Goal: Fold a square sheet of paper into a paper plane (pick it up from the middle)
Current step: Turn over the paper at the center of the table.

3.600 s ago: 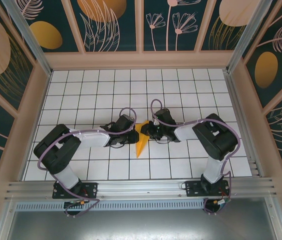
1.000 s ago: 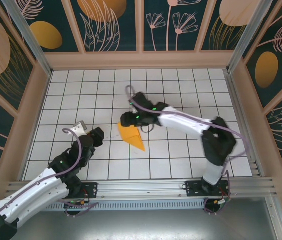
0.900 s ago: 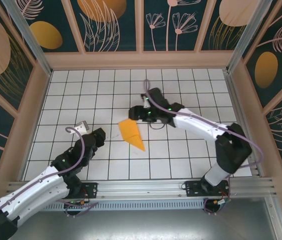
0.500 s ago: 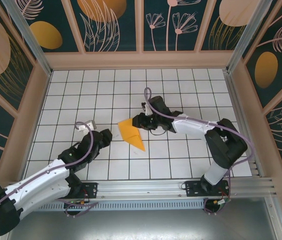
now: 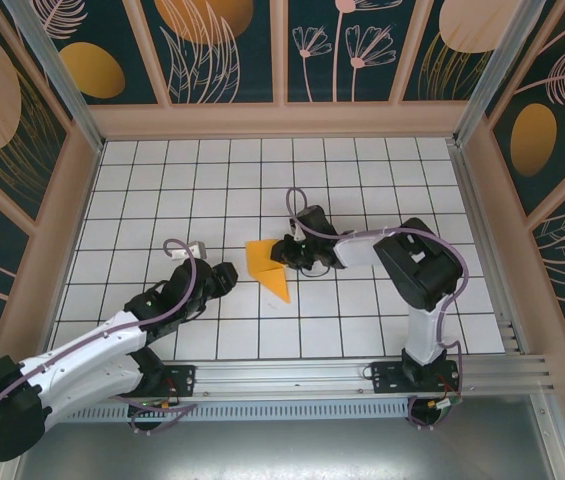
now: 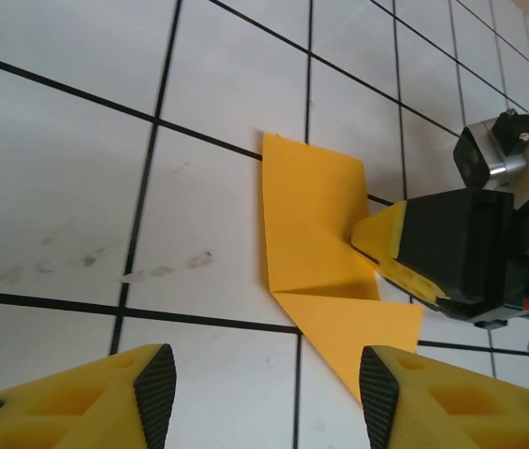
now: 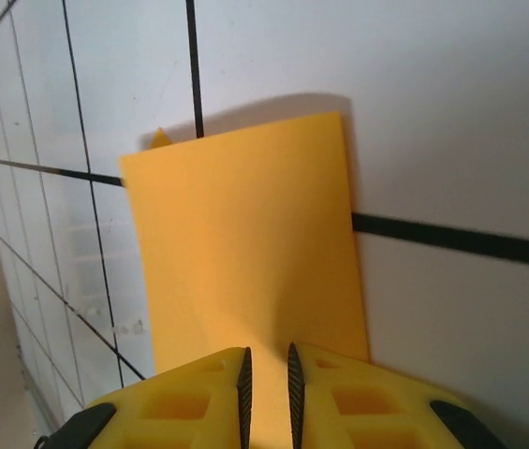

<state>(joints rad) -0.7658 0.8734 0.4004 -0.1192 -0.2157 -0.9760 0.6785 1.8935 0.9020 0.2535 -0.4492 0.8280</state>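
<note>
- Plainly, we are in mid-fold. The sheet of paper (image 5: 266,268) is a partly creased orange-yellow shape, squarish at one end and running to a point at the other, and it is not yet a slim dart.
- It lies flat on the white gridded table (image 5: 162,190), right at the right gripper (image 7: 267,374). That gripper's fingertips reach over one edge, and the rest of the sheet spreads away from it.
- In the right wrist view we see the right gripper's jaws drawn nearly together with a sliver of orange between them. We cannot tell whether it is pinched on the sheet, or how many layers, if any, it has caught.
- The left gripper (image 6: 259,383) stands on the far side of the sheet from the right gripper, apart from the paper. Its jaws are wide with nothing between them.
- We take the step in hand to be the right gripper reaching to catch a flap, ready to turn it over for the next crease.
- The next move, as we judge it, calls for pinching that flap, lifting it low and slowly and carrying it across until the edges meet.
- Meanwhile the left gripper should come in and press the sheet down on the side away from the right gripper. Without that, such thin paper may slide along the table instead of folding.
</note>
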